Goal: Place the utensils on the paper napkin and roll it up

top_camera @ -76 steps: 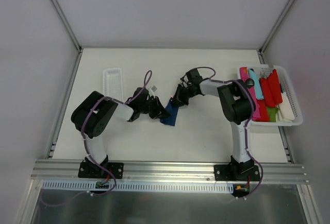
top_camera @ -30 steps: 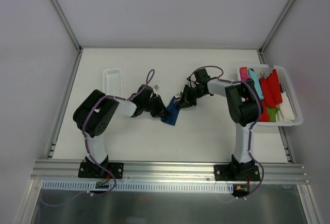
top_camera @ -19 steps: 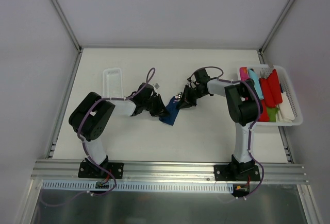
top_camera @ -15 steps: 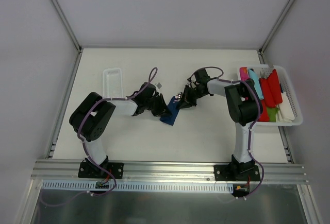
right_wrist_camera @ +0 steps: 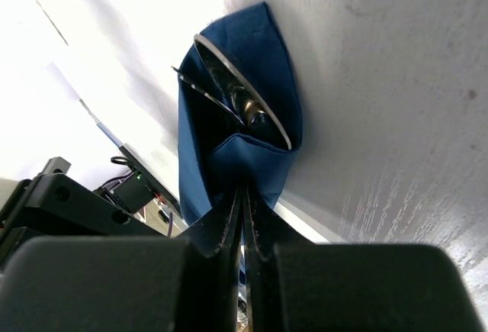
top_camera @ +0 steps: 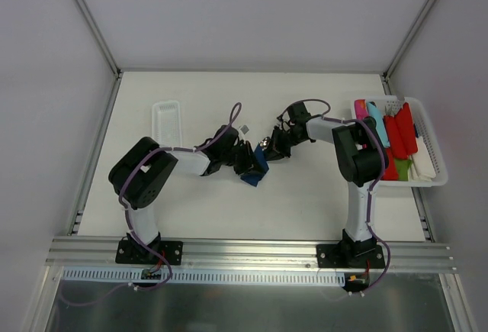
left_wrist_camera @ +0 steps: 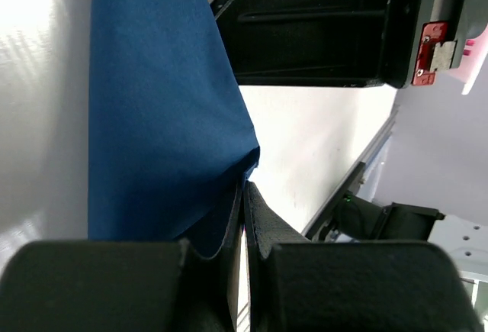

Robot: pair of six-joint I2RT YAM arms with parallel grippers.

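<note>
Napkin-rolling scene, shown from above and from both wrist cameras. The paper napkin [top_camera: 256, 173] is seen to the right of the white tray [top_camera: 166, 118] and nearer the arm bases than the tray. It is still laid out long, as a narrow, folded blue strip.

The left gripper [top_camera: 247, 159] was placed between the tray and the napkin a moment ago. It has since been carried away from the tray and over the napkin, with the sheet's near edge drawn along. In the left wrist view its fingers are pressed together on a fold of the blue sheet.

The right gripper [top_camera: 269, 149], on the side of the napkin away from the tray, is likewise clamped on a pinch of the sheet and has hardly been shifted in the last second.

In the right wrist view the utensils [right_wrist_camera: 242, 105] are shown as silver metal tucked inside the blue pocket.

The placing step is judged done and the roll begun, with one side folded over the cutlery. Whether the wrap is closed all round cannot be told.
</note>
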